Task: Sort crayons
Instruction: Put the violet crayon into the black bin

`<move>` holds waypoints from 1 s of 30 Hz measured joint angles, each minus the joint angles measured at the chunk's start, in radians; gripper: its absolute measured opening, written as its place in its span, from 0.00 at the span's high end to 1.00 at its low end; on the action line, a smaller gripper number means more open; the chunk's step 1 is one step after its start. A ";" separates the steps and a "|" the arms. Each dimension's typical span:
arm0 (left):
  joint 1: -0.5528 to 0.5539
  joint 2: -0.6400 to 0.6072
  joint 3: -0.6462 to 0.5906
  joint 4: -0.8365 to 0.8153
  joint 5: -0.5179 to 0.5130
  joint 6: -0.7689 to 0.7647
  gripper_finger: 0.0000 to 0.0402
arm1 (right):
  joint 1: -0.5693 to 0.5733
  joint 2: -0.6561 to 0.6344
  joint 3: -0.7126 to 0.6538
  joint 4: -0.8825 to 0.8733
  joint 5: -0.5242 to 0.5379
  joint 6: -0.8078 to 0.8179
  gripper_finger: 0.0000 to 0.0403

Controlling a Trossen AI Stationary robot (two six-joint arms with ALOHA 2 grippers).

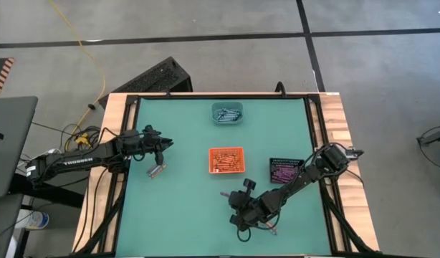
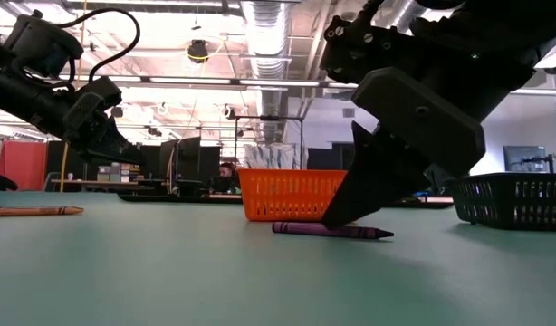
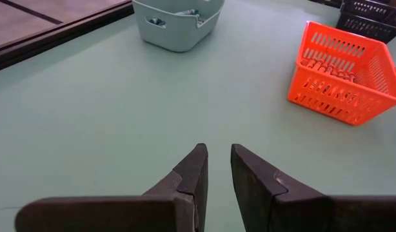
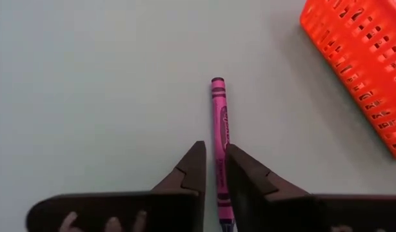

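Most crayons already lie sorted in the trays (image 1: 226, 160). The right gripper (image 4: 213, 169), jaws slightly parted (straddling, not clenched), reaches a purple crayon (image 4: 220, 122); an orange crayon (image 2: 35, 211) remains; the left gripper (image 3: 217, 171) holds nothing.

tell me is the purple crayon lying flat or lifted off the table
Lying flat: the purple crayon rests lengthwise on the table under the right tool.

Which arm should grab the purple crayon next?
The right one. Its gripper sits right over the purple crayon, which lies on the table between its fingertips. The left gripper is far away with nothing in it.
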 joint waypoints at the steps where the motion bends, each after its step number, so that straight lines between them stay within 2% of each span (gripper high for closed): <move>1: 0.000 0.000 0.000 0.000 0.000 0.000 0.86 | 0.000 0.000 0.000 0.000 -0.001 0.001 0.83; 8: 0.000 0.000 0.000 0.000 0.000 0.000 0.86 | 0.000 0.000 0.000 -0.001 -0.012 0.002 0.77; 21: 0.000 0.000 0.000 0.000 0.000 0.000 0.86 | -0.026 -0.001 0.000 -0.068 -0.068 0.053 0.76; 25: 0.000 0.000 0.000 0.000 0.000 0.000 0.86 | -0.026 -0.001 0.001 -0.071 -0.071 0.026 0.81; 30: 0.000 0.000 0.000 0.000 0.000 0.000 0.86 | -0.026 -0.002 0.001 -0.076 -0.072 -0.020 0.96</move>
